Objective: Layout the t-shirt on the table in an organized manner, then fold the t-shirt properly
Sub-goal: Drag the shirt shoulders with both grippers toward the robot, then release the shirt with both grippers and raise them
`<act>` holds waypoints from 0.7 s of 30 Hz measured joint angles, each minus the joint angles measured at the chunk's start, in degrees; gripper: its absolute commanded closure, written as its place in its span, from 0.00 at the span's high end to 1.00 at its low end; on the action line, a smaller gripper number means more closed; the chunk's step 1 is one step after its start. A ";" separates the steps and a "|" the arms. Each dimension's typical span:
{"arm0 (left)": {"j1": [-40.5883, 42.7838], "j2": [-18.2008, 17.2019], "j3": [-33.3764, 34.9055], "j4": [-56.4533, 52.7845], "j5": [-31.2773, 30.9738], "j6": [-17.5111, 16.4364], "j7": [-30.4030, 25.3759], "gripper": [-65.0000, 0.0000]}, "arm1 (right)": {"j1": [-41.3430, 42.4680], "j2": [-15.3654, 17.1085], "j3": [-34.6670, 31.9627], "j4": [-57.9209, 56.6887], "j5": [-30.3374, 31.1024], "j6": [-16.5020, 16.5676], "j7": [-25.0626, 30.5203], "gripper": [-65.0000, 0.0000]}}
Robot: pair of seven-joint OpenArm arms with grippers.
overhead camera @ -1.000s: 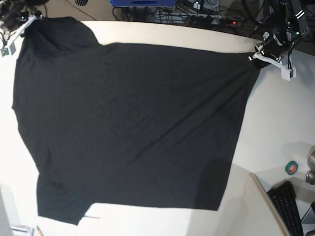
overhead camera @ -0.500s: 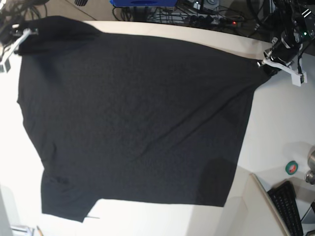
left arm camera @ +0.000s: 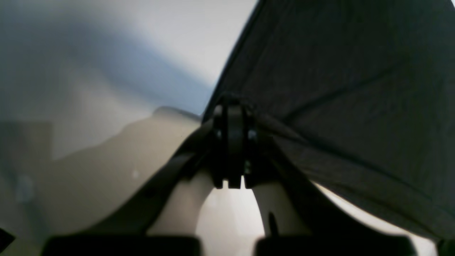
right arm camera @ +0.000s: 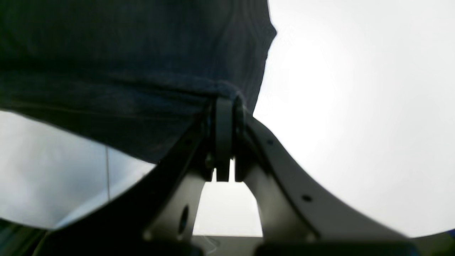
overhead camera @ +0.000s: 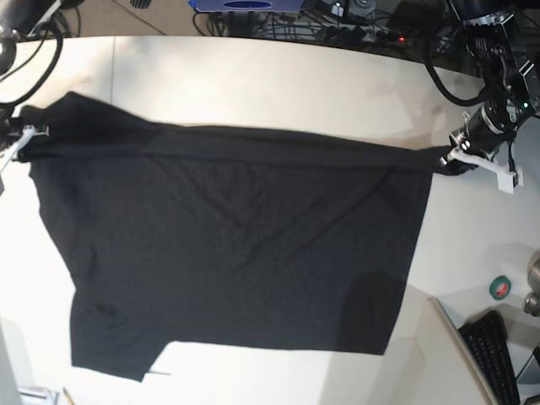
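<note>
**Two grippers stretch black shirt across table**

While its lower hem lies flat near the table's (overhead camera: 253,76) front edge, the t-shirt (overhead camera: 236,253) rises toward a taut upper edge held at both ends. Plain black cloth covers most of the off-white top, from the left edge almost to the right; no print shows on the side facing up. One sleeve hangs out at the front left corner. Beyond the front right corner sit a keyboard (overhead camera: 498,354) and a roll of green tape (overhead camera: 500,288). At the shirt's right end, the left gripper (overhead camera: 453,158) has its jaws pressed together on a bunched corner of fabric; the left wrist view shows cloth (left arm camera: 337,89) fanning away from the closed fingertips (left arm camera: 229,124). At the left end, the right gripper (overhead camera: 24,137) pinches the other corner, the hem gathered between its closed jaws (right arm camera: 224,106) in the right wrist view. Farther back, bare table runs to a rear edge crowded with cables (overhead camera: 337,25).
</note>
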 measured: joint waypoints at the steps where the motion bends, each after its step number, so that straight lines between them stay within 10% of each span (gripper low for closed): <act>1: -0.76 -0.02 0.00 -0.63 0.09 -0.02 0.17 0.00 | 0.87 0.50 -0.02 -1.22 -0.11 0.00 -0.13 0.00; 21: -6.21 -0.26 2.21 -4.20 0.02 3.89 0.20 0.00 | 16.37 3.85 -9.40 -15.58 -3.08 0.02 0.76 0.00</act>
